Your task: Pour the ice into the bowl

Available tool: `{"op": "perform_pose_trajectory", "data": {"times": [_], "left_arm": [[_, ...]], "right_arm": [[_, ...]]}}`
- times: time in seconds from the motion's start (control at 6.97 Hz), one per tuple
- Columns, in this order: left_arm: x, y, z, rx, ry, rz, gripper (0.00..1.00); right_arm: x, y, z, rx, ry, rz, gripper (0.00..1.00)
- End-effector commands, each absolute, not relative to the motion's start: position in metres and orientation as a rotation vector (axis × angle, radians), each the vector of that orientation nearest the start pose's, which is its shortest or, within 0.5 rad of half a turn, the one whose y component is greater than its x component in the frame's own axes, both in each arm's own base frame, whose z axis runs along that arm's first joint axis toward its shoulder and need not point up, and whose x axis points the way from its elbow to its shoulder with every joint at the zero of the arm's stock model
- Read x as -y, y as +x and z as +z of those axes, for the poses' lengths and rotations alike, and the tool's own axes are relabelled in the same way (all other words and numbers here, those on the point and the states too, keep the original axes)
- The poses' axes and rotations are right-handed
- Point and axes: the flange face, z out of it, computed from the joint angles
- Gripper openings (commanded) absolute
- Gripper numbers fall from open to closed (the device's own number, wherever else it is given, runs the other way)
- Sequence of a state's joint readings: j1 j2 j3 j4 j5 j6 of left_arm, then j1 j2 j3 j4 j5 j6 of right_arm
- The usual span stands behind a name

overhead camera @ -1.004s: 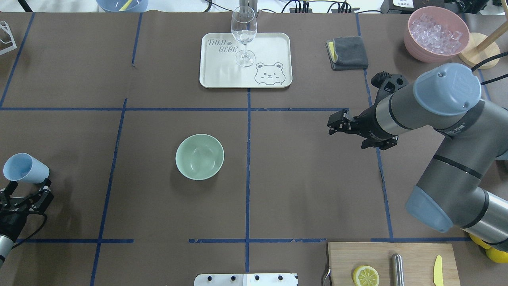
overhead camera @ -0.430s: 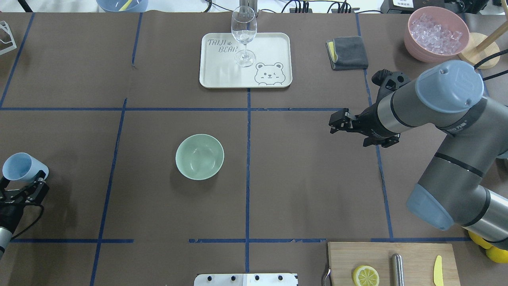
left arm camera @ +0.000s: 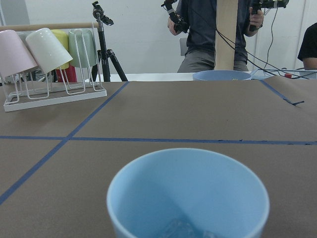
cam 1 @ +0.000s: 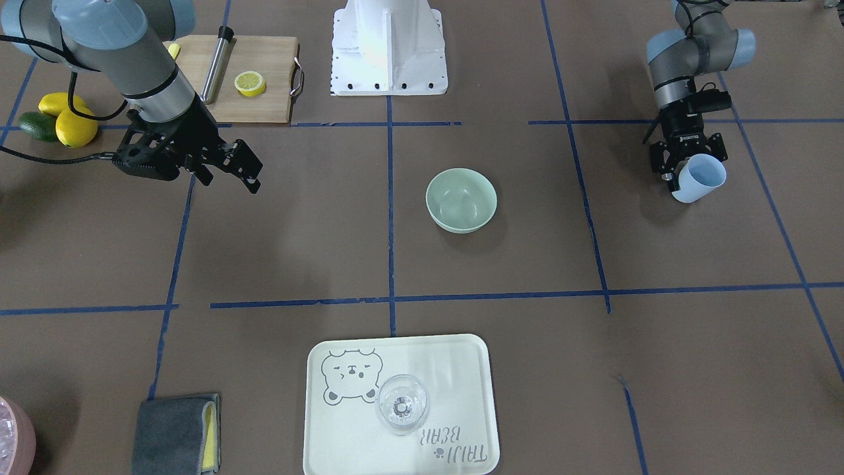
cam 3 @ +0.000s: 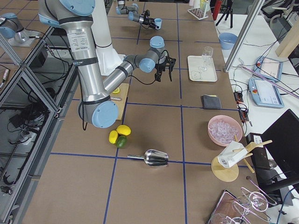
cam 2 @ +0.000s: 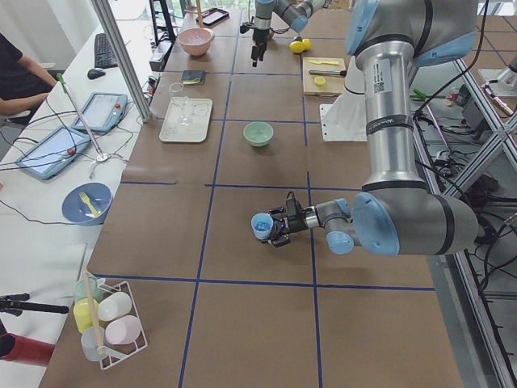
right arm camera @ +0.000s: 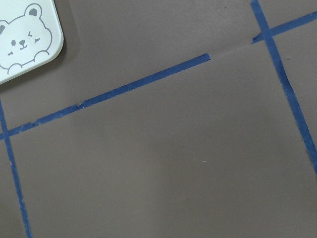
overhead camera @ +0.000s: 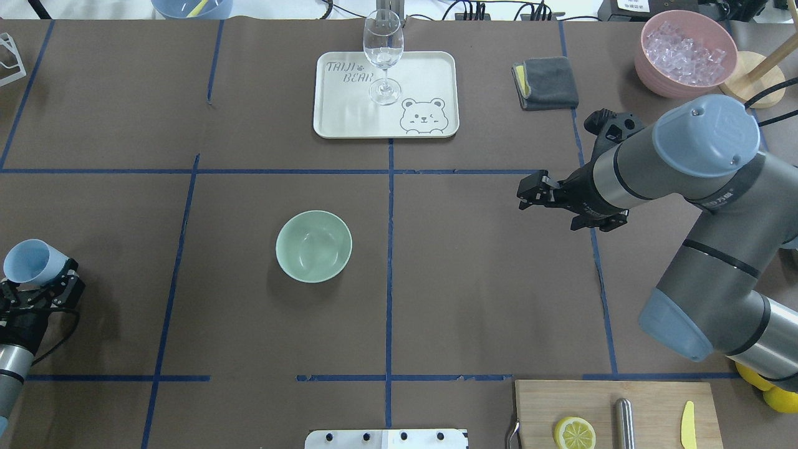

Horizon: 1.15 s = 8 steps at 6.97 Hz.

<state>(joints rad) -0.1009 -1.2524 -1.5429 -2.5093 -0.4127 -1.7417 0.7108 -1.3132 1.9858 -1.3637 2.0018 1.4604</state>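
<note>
The pale mint-green bowl (overhead camera: 313,246) stands upright and empty left of the table's middle; it also shows in the front view (cam 1: 461,200). My left gripper (overhead camera: 38,282) is at the far left edge, open around a light blue cup (overhead camera: 28,260), well left of the bowl. The cup stands upright, and a few clear ice cubes (left arm camera: 181,229) lie at its bottom in the left wrist view. My right gripper (overhead camera: 528,193) hovers right of the middle, open and empty, far from the bowl.
A white bear tray (overhead camera: 324,125) with a wine glass (overhead camera: 383,50) stands at the back centre. A grey cloth (overhead camera: 547,82) and a pink bowl of clear cubes (overhead camera: 686,53) are at the back right. A cutting board (overhead camera: 648,399) with a lemon half is at the front right.
My left gripper has moved slightly toward the back, around the blue cup. The right arm has barely shifted. The bowl has not moved.
</note>
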Motion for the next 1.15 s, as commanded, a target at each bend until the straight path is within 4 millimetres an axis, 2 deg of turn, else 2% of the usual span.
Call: {"op": "perform_pose_trajectory", "data": {"times": [0.0, 0.14, 0.29, 0.43, 0.57, 0.72, 0.86, 1.0], "left_arm": [[0.268, 0.309, 0.681, -0.546, 1.123, -0.602, 0.93], [0.268, 0.310, 0.680, -0.549, 1.121, -0.602, 0.75], [0.268, 0.310, 0.679, -0.539, 1.126, -0.588, 0.37], [0.272, 0.307, 0.675, -0.517, 1.140, -0.562, 0.10], [0.278, 0.297, 0.661, -0.574, 1.153, -0.584, 0.00], [0.284, 0.295, 0.628, -0.583, 1.223, -0.472, 0.00], [0.295, 0.309, 0.580, -0.678, 1.303, -0.469, 0.00], [0.296, 0.318, 0.564, -0.707, 1.323, -0.442, 0.00]], "right_arm": [[0.427, -0.356, 0.310, 0.959, -0.024, 0.364, 1.00], [0.427, -0.355, 0.310, 0.959, -0.023, 0.365, 1.00], [0.427, -0.356, 0.310, 0.959, -0.024, 0.364, 1.00], [0.427, -0.356, 0.310, 0.959, -0.022, 0.364, 1.00], [0.427, -0.356, 0.310, 0.959, -0.024, 0.364, 1.00], [0.427, -0.356, 0.310, 0.959, -0.022, 0.364, 1.00], [0.427, -0.356, 0.310, 0.958, -0.024, 0.364, 1.00], [0.427, -0.355, 0.311, 0.957, -0.024, 0.366, 1.00]]}}
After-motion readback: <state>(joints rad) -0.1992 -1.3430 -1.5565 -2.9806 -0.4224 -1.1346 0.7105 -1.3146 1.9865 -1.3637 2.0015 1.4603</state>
